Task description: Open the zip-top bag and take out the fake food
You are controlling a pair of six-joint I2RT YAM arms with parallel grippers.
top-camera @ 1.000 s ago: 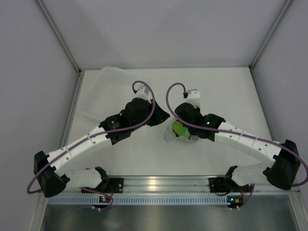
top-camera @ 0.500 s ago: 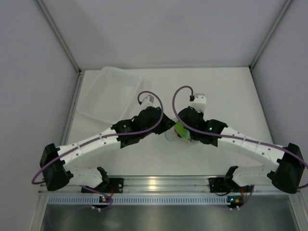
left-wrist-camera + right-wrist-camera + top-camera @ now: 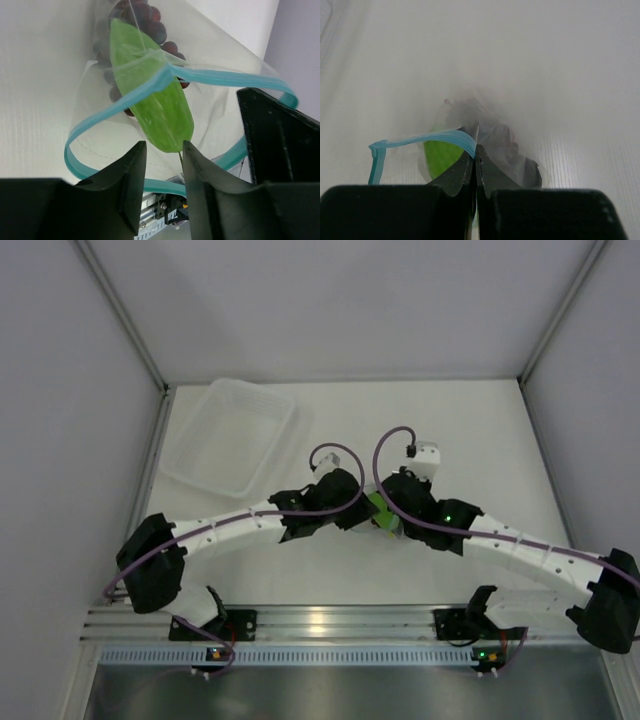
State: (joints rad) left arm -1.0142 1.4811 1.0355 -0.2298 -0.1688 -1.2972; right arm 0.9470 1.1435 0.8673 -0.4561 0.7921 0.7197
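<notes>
The zip-top bag (image 3: 100, 130) hangs open in the left wrist view, its light blue zip strip (image 3: 125, 102) curved in a wide loop. Inside it are the bright green oblong piece (image 3: 155, 105) and the dark red-purple grape bunch (image 3: 150, 27). My left gripper (image 3: 162, 152) is open at the bag's mouth, with the green piece's tip between its fingertips. My right gripper (image 3: 476, 150) is shut on the zip strip (image 3: 420, 140) and holds the bag up. Behind the strip there are the green piece (image 3: 440, 155) and dark pieces (image 3: 492, 132). From above, the green piece (image 3: 378, 508) shows between both grippers.
A rigid translucent tub (image 3: 232, 435) stands at the back left of the white table. The right gripper's black body (image 3: 280, 145) fills the right side of the left wrist view. The metal rail (image 3: 330, 622) runs along the near edge.
My left arm has stretched right and nearer, bringing its gripper down to the bag's mouth. My right gripper and the bag have shifted slightly right. The tub is now uncovered.
</notes>
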